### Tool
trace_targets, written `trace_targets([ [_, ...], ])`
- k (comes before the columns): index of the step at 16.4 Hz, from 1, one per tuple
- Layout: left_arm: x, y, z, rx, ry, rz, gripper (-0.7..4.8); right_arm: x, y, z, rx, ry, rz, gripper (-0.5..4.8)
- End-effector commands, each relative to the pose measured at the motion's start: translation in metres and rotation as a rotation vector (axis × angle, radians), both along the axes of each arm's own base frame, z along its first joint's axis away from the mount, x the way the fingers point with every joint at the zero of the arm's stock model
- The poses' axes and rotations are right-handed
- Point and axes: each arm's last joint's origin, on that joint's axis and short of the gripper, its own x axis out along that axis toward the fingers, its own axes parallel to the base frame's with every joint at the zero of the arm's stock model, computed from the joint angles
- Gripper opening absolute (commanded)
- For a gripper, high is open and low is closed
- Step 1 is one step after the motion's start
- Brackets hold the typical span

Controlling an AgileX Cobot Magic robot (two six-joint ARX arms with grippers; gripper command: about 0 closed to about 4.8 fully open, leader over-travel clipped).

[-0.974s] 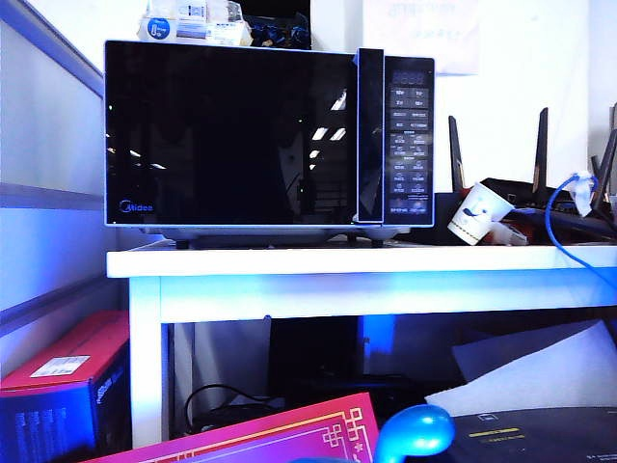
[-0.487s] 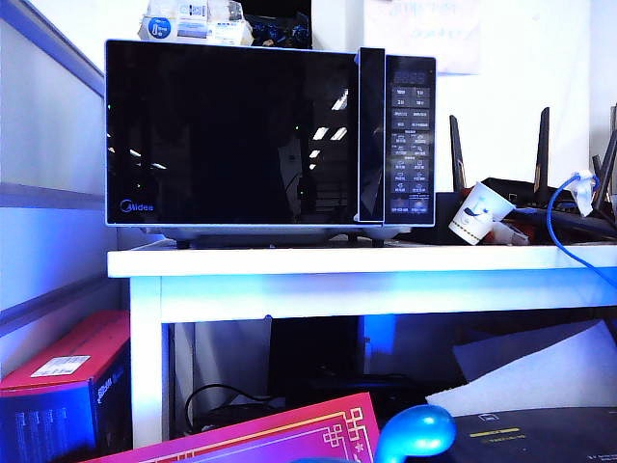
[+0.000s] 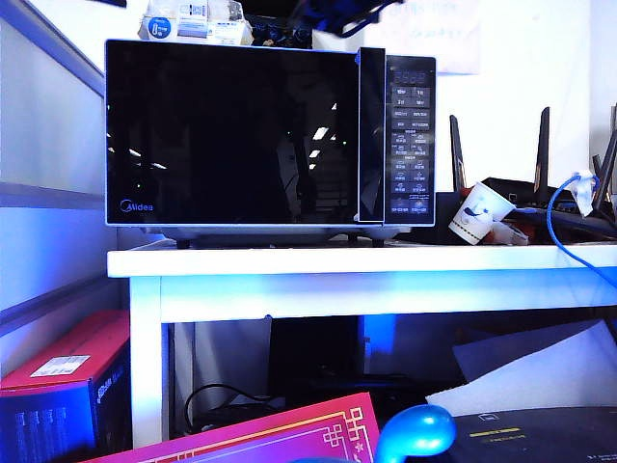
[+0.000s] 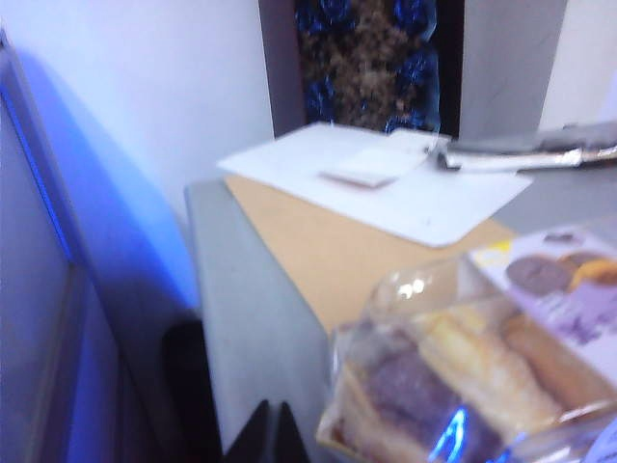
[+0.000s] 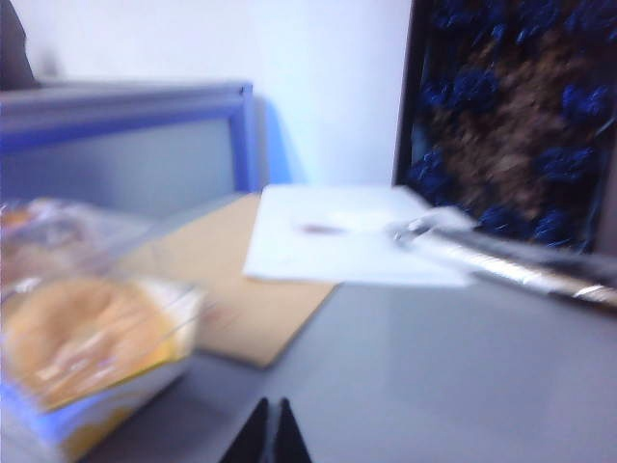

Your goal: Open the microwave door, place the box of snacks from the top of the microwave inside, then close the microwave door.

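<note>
Up top, both my hands hovered clenched and empty: left hand (image 4: 269, 432) beside the box of snacks (image 4: 472, 376) on the microwave (image 3: 270, 135) (door (image 3: 231, 135) shut), right hand (image 5: 269, 429) near it.

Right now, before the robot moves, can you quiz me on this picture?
1. True or false: the glossy black microwave door is shut.
2. The clear plastic box of snacks sits: A inside, B on top of, C under the wide black microwave?
3. Fill in: the left tool and right tool, both up over the microwave's top near the box, are ____ (open/shut).
Key: 1 true; 2 B; 3 shut.
</note>
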Motion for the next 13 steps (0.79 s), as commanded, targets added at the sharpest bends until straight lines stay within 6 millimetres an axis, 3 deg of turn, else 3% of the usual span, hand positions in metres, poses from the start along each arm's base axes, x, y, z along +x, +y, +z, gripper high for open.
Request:
trace_targets([
  [1, 0.003, -0.001, -0.002, -0.003, 0.006, -0.035, -0.06, -0.002, 0.007, 0.001, 0.008, -0.023, 0.013, -0.05],
  [7, 0.012, -0.004, -0.016, -0.009, 0.058, -0.118, -0.06, -0.003, 0.011, -0.001, -0.006, -0.026, 0.102, -0.05],
  [13, 0.015, -0.008, -0.015, -0.013, 0.015, -0.170, -0.06, -0.004, 0.012, -0.001, -0.015, -0.030, 0.169, -0.05],
])
